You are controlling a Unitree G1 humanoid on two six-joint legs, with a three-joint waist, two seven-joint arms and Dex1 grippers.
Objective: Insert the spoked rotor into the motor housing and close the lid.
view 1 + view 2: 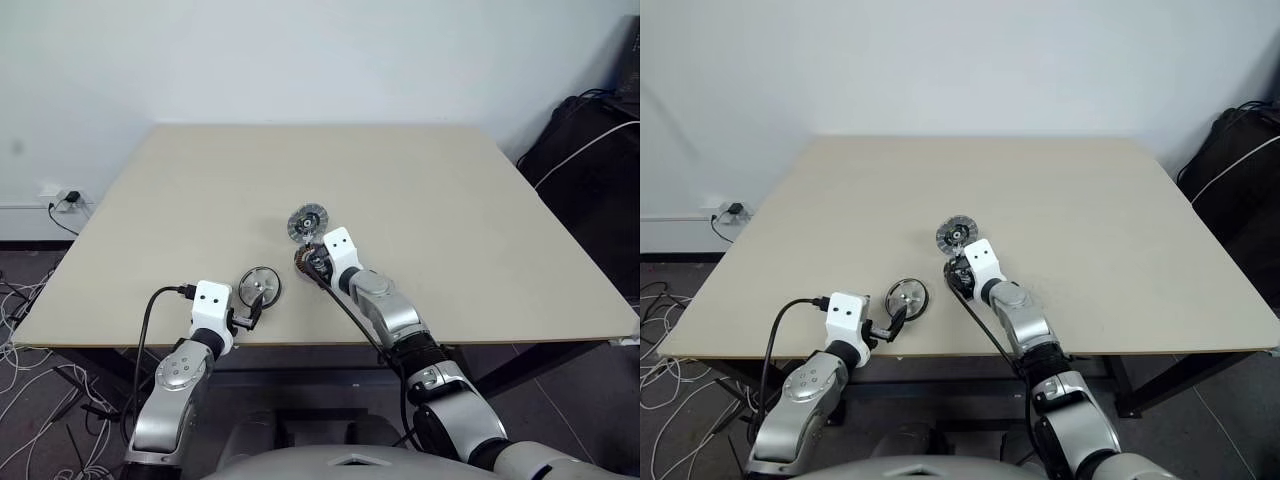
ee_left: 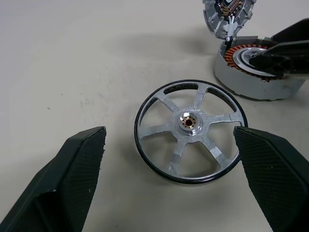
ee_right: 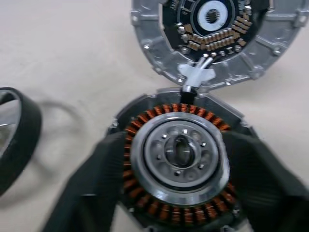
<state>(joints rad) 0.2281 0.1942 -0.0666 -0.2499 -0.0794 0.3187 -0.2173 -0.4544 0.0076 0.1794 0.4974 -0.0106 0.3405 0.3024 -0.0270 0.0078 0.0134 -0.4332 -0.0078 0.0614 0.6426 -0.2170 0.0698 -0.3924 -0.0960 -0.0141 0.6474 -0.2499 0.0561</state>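
Observation:
The spoked rotor (image 2: 190, 130) lies flat on the table near its front edge, a dark rim with silvery spokes. My left gripper (image 1: 248, 312) is open, with one finger on each side of the rotor and clear of it. To the rotor's right sits the motor housing (image 3: 178, 159), copper windings up. My right gripper (image 1: 960, 272) is open, with its fingers (image 3: 96, 183) on either side of the housing's near part. The lid (image 3: 212, 34) lies swung open just beyond the housing, dark inner face up, joined to it by a short white link.
The beige table (image 1: 450, 200) stretches wide beyond and to both sides of the parts. A wall socket with cables (image 1: 62, 200) is at the far left, loose cables lie on the floor, and a black bag (image 1: 590, 150) stands off the table's right.

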